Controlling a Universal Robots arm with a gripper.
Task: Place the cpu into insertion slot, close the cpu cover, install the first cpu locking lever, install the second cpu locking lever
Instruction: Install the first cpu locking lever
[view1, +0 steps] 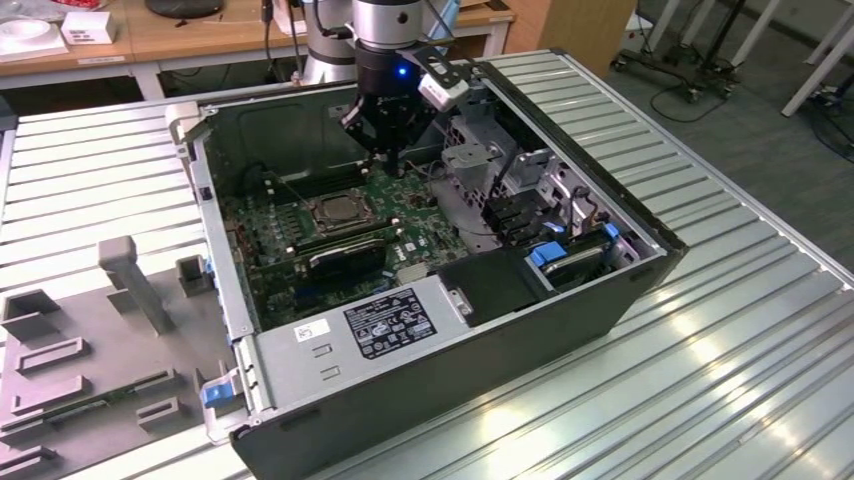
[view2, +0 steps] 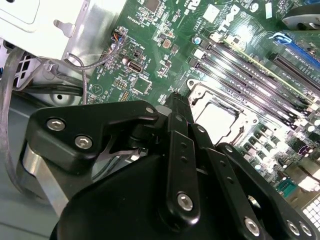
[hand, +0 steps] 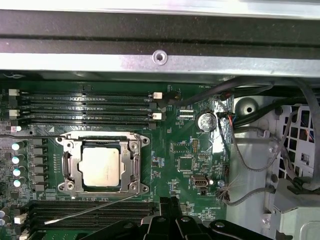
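Note:
The cpu (hand: 100, 166) lies flat in the insertion slot (hand: 62, 141), silvery top up, on the green board inside the open computer case. The cpu cover (hand: 131, 162) lies down around the chip as a silver frame. A thin metal lever rod (hand: 90, 212) runs slanted beside the socket. My gripper (hand: 167, 201) hovers low over the board a short way from the socket, fingers together and holding nothing. In the exterior view the gripper (view1: 391, 163) is behind and to the right of the cpu (view1: 338, 209). The second wrist view shows the gripper (view2: 177, 100) beside the cpu (view2: 220, 119).
Black memory slots (hand: 85, 100) flank the socket. A coin battery (hand: 205, 121), loose cables (hand: 250, 150) and a metal drive cage (view1: 514, 190) crowd the first wrist view's right. The labelled power supply (view1: 387, 325) fills the case front. A grey fixture block (view1: 80, 370) lies on the ribbed table.

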